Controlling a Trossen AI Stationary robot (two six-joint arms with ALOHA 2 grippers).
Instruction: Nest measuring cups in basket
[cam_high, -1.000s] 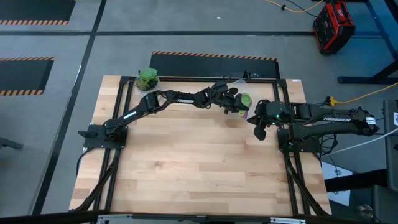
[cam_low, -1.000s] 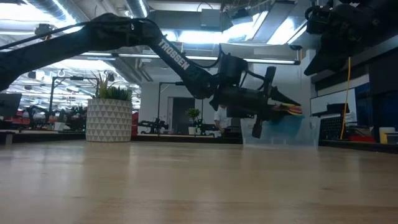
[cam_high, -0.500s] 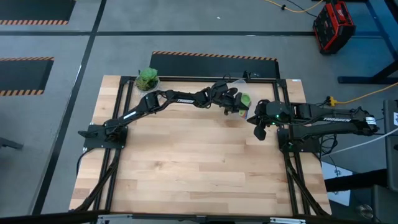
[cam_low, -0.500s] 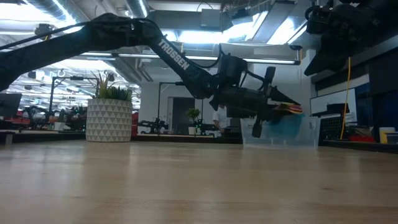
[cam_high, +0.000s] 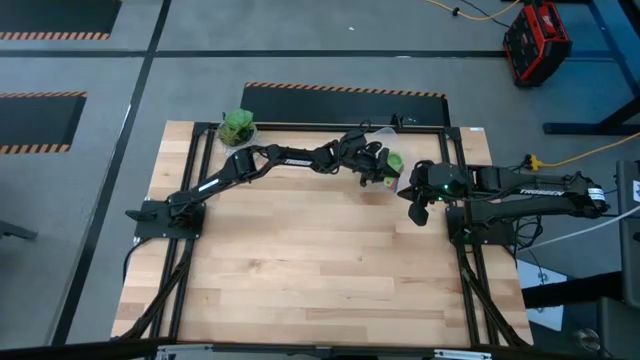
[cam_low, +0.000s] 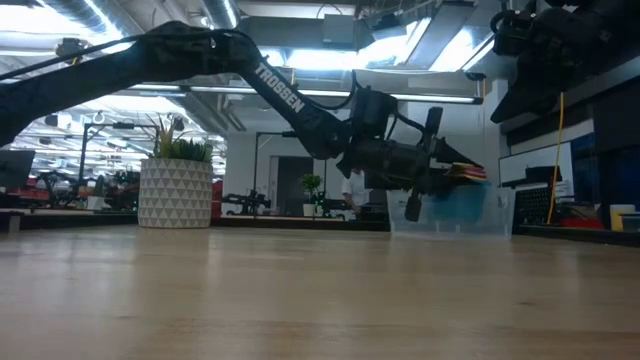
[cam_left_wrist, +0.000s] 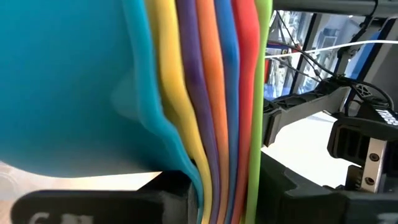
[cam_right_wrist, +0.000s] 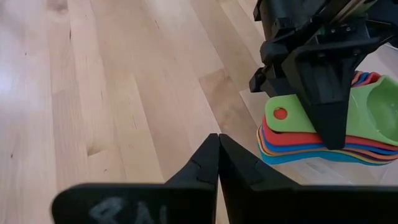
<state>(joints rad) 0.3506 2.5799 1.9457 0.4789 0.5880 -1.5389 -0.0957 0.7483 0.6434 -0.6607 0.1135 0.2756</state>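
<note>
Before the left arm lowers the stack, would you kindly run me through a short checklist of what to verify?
1. Left gripper clamps the stacked measuring cups by their handles: ok.
2. Cups nested in one stack, green on top, teal at the bottom: ok.
3. Stack off the table, held up in the low view: ok.
4. Stack lined up over the clear basket: cannot tell; its lower part shows below the rim in the low view.
5. Right gripper shut, holding nothing, raised beside the stack: ok.
6. Potted plant stands apart at the table's far left corner: ok.
</note>
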